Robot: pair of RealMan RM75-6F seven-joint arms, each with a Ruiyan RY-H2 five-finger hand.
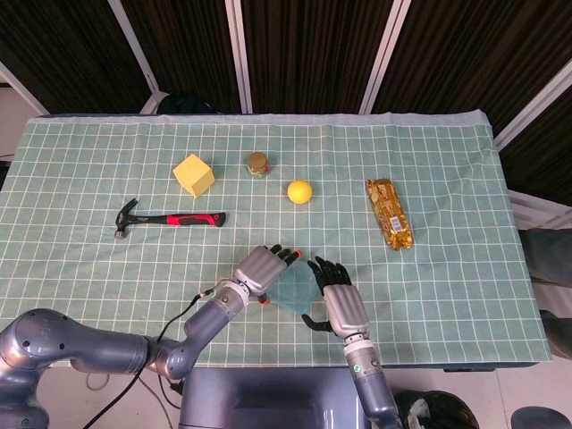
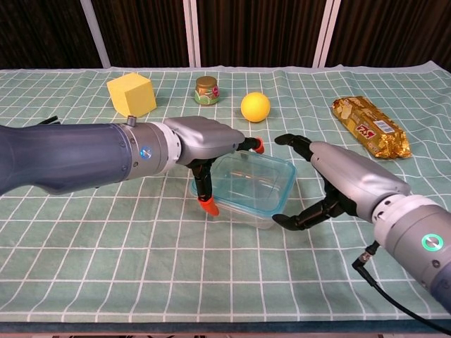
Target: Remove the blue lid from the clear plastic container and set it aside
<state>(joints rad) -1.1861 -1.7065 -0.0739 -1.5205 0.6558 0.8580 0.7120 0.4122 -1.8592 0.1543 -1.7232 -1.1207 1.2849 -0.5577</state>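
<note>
The clear plastic container with its blue lid sits on the green checked cloth near the front middle; in the head view the container shows between both hands. My left hand grips its left end, the thumb down at the front-left corner and the fingers reaching over the far rim. My right hand is spread around the right end, thumb low by the front-right corner, fingers above the far-right corner; I cannot tell whether it touches. In the head view, the left hand and right hand flank the container.
Behind the container stand a yellow cube, a small jar and a yellow ball. A gold snack packet lies at the right. A red-handled hammer lies at the left.
</note>
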